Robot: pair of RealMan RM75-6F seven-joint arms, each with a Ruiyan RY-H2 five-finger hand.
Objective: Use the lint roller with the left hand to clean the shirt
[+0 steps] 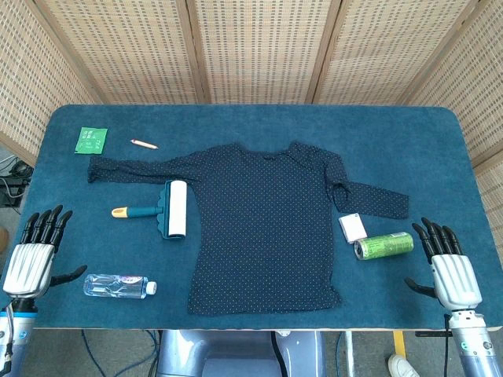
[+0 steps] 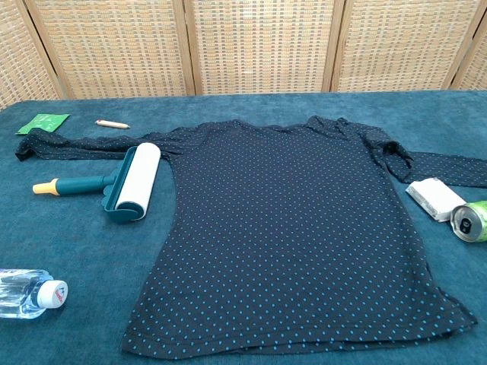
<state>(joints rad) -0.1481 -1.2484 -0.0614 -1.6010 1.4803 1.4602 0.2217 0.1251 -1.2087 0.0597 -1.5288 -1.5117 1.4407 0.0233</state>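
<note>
A dark dotted shirt (image 1: 267, 224) (image 2: 297, 228) lies flat across the middle of the blue table. The lint roller (image 1: 167, 209) (image 2: 125, 183), with a white roll, teal handle and yellow tip, lies just left of the shirt's body, below its sleeve. My left hand (image 1: 33, 253) hovers at the near left edge, fingers spread, holding nothing, well left of the roller. My right hand (image 1: 448, 263) is at the near right edge, fingers apart and empty. Neither hand shows in the chest view.
A water bottle (image 1: 118, 285) (image 2: 27, 293) lies near the left hand. A green can (image 1: 383, 245) (image 2: 472, 220) and a white block (image 1: 353, 228) (image 2: 431, 198) sit by the shirt's right side. A green packet (image 1: 91, 140) and a pencil (image 1: 144, 144) lie at the far left.
</note>
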